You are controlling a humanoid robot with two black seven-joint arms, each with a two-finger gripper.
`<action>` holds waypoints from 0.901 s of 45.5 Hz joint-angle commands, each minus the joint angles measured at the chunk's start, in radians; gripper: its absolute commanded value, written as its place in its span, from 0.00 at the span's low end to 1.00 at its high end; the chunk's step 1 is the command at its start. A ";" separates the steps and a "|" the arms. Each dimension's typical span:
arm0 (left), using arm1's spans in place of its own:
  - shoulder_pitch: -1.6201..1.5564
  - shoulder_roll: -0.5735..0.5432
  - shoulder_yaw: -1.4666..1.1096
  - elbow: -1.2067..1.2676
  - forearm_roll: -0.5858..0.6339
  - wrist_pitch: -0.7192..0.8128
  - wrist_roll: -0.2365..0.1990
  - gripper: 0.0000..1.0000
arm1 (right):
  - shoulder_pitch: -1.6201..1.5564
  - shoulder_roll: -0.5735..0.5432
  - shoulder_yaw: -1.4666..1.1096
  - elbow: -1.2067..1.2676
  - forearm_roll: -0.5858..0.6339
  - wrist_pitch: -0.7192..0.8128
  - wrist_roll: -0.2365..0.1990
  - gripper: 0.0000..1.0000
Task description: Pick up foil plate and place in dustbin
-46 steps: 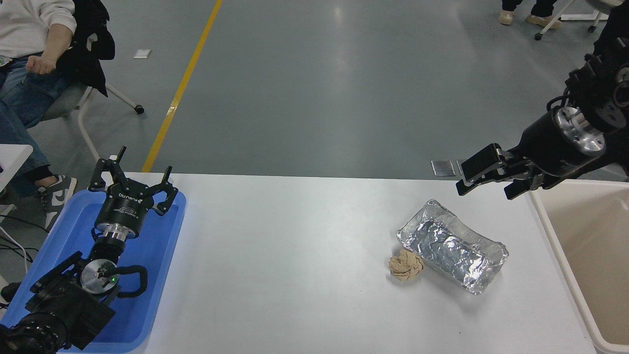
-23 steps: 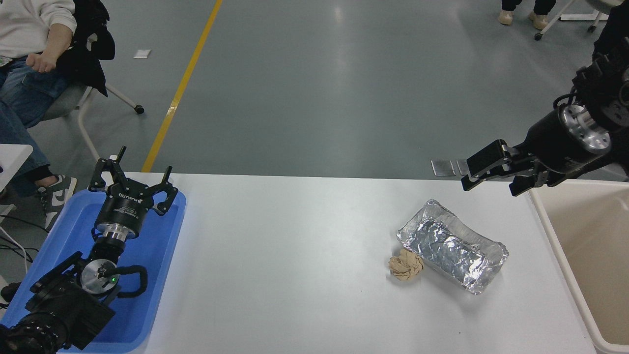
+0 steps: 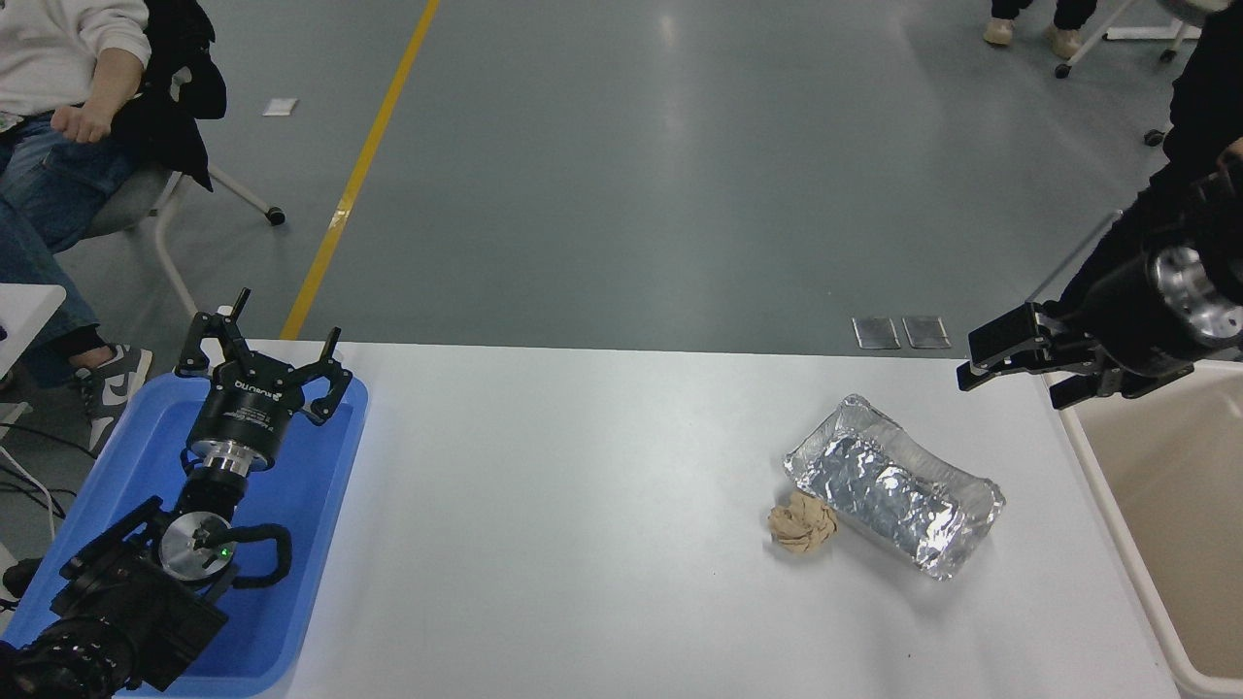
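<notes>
Since a second ago the right gripper (image 3: pixel 1010 374) has drawn back toward the right edge of the frame and now hangs at the table's far right corner, beside the bin's rim; nothing else has shifted.

Nearest, at lower left, the left arm lies parked over the blue tray (image 3: pixel 311 544), its gripper (image 3: pixel 264 351) with fingers spread and empty. At the right edge sits the bin (image 3: pixel 1107 485), cream plastic with a thick rounded rim and smooth inner walls.

Right of centre on the white table (image 3: pixel 583 534) lies the plate (image 3: pixel 893 485): a shiny silver foil tray, rectangular, crinkled all over, with a raised rim, lying diagonally. A small crumpled brown paper ball (image 3: pixel 802 522) touches its near left corner. The plate is well apart from the right gripper, whose fingers stand apart, holding nothing.

Beyond the table is grey floor with a yellow line (image 3: pixel 359 175); a seated person (image 3: pixel 58 116) is at upper left.
</notes>
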 commanded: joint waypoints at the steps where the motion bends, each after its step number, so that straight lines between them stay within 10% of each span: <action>1: 0.000 0.000 0.000 0.000 0.000 0.000 0.000 1.00 | -0.208 -0.005 -0.016 -0.034 0.141 -0.232 -0.082 1.00; 15: 0.000 0.000 0.000 -0.001 0.000 0.000 0.000 1.00 | -0.374 -0.001 0.013 -0.032 0.339 -0.407 -0.141 1.00; 41: 0.000 0.000 0.000 -0.001 0.000 0.000 0.000 1.00 | -0.687 0.035 0.297 -0.063 0.344 -0.617 -0.140 0.98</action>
